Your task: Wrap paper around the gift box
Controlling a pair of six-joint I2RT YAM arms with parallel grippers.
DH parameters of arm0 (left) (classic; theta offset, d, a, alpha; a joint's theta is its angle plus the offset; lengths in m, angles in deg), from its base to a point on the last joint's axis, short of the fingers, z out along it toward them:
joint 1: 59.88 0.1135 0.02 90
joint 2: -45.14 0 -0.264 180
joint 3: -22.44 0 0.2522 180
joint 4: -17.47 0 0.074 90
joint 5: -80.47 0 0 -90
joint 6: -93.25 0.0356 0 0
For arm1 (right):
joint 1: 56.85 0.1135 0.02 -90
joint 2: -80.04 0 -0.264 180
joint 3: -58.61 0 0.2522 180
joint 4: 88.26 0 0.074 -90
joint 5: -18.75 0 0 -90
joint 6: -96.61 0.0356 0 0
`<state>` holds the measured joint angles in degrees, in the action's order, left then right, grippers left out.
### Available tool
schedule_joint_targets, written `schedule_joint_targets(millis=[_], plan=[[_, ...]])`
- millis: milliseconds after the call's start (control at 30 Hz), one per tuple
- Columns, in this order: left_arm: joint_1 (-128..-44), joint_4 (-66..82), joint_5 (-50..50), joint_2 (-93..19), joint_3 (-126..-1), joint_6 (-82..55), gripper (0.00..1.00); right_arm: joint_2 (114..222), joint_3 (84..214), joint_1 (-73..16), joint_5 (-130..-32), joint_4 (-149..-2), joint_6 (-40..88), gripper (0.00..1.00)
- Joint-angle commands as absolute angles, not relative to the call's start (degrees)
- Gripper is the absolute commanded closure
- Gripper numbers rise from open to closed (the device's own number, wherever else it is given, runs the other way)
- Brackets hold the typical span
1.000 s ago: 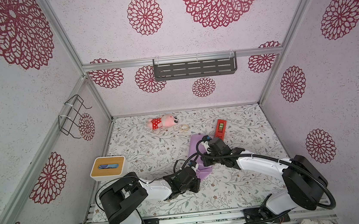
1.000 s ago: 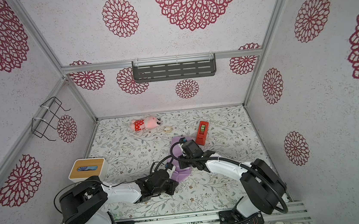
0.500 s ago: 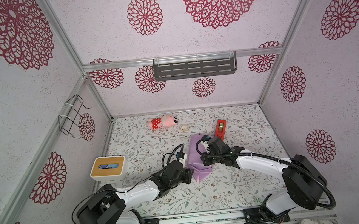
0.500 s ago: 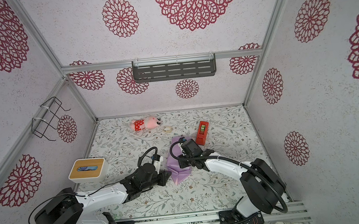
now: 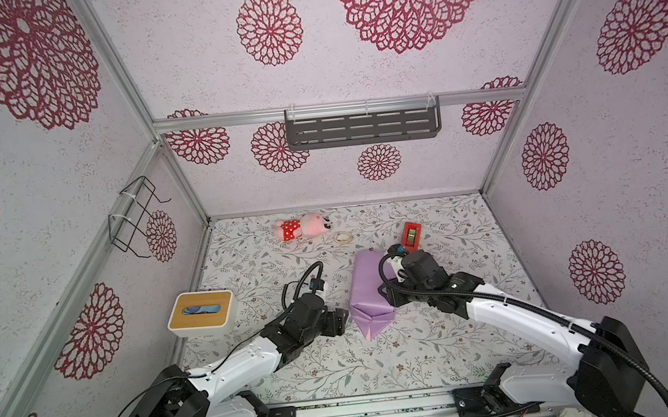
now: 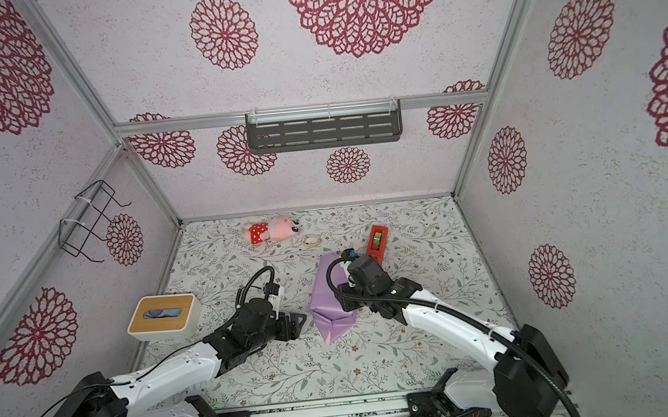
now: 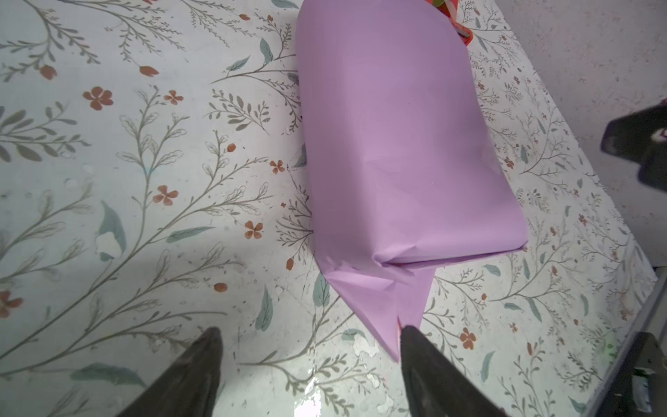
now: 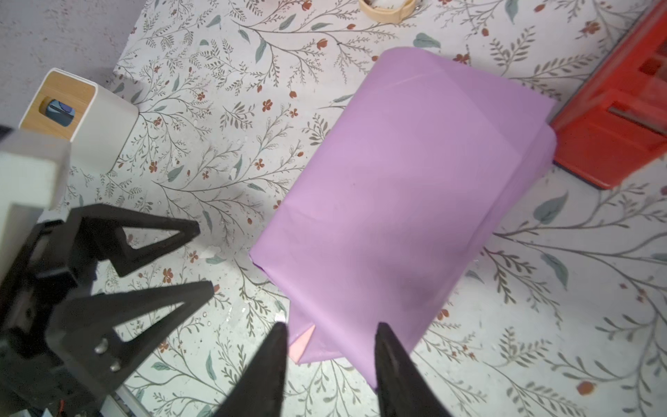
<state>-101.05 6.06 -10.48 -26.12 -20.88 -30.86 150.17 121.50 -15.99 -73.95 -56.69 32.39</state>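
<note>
Jaws apart; paper point(image 5: 367, 294) front-to-back, tip frontward

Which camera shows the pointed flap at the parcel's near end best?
Left wrist: the flap shows close, nearly whole and unobstructed. The right wrist view catches only part of it. In both top views it is small, with little fold detail.

Your two top views look down from high behind both arms, far off, nearly matching. Each wrist camera sits close behind its gripper, left gripper point(image 7: 310, 329) and right gripper point(image 8: 332, 325), facing out between the jaws. Both share the paper point(image 7: 397, 144) just ahead.
</note>
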Motion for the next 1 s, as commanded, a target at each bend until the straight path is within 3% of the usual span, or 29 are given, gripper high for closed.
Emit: schedule_joint_targets(millis=[0,67,167,400,800,967], plan=[[-97.56,11.45,-3.52,-29.81,-24.97,-34.41,0.16,147.57,116.93,-20.94,-77.89,-59.23,37.17,0.37],[-96.46,14.10,0.47,-34.49,-28.02,-38.39,0.15,148.62,114.80,-24.75,-84.49,-67.10,41.67,0.26],[-95.96,10.91,3.09,-41.81,-34.17,-41.41,0.16,152.48,115.12,-27.62,-86.62,-72.22,44.82,0.22],[-95.83,12.71,7.41,-49.47,-39.11,-44.94,0.23,159.94,115.17,-29.38,-90.22,-81.11,47.64,0.22],[-95.85,19.44,8.96,-42.98,-28.88,-48.92,0.27,171.84,123.57,-29.17,-98.68,-84.25,46.23,0.31],[-95.29,10.82,-2.52,-32.85,-24.59,-44.97,0.19,169.08,128.48,-29.40,-87.98,-69.42,35.86,0.28]])
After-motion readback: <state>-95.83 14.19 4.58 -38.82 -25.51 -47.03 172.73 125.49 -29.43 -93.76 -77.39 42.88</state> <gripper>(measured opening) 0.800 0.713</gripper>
